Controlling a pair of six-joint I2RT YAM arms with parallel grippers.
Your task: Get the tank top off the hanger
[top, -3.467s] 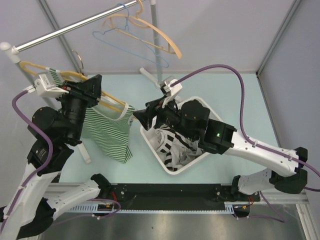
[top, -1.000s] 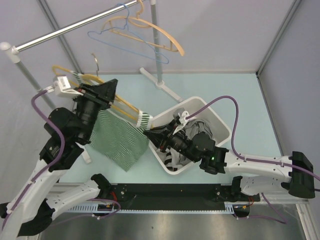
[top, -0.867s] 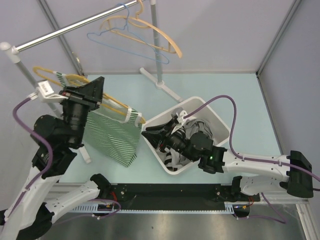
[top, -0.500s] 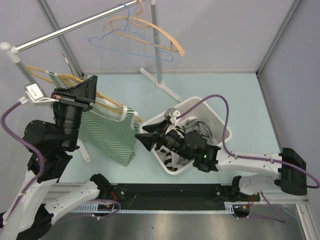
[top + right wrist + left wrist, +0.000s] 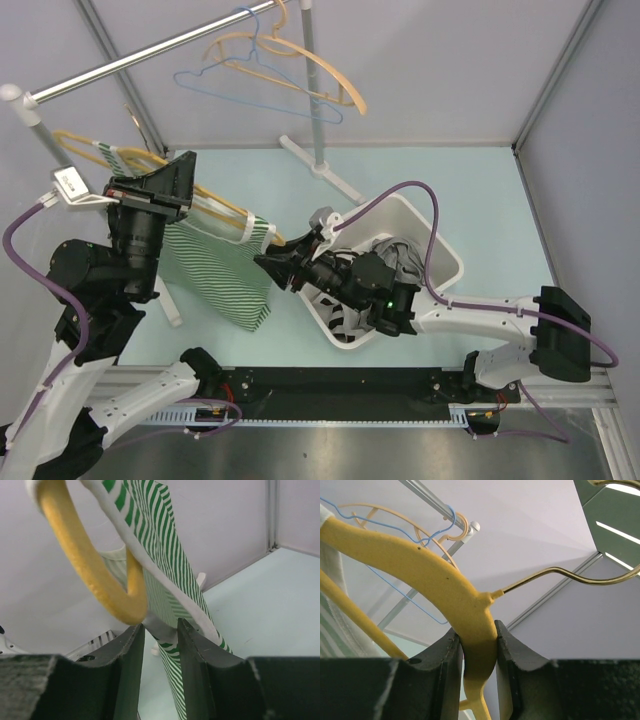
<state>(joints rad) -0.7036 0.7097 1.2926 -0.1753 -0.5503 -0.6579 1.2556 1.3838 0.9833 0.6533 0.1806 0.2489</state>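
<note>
Green-and-white striped cloth of the tank top [image 5: 228, 280] is seen draped from the yellow hanger [image 5: 222, 208], off the rail and over the left half of the table [image 5: 400, 165]. In the overhead view the hanger runs from the far left toward the middle. A white-edged strap is looped over its rounded right end and the body hangs below the bar.

The hanger is clamped at its neck, just under the metal hook, by the left gripper [image 5: 479, 662], whose fingers are pressed against both sides. The strap's white trim is being closed on by the right gripper [image 5: 160, 630] just beneath the hanger's curved end, with the striped fabric falling away beyond the fingers.

Just to the right of the tank top, a white basket [image 5: 432, 232] holding other garments is set on the table, partly covered by the right arm. Behind, a blue wire hanger [image 5: 250, 85] and a pale wooden hanger [image 5: 320, 70] are hung on a metal rail [image 5: 150, 55].
</note>
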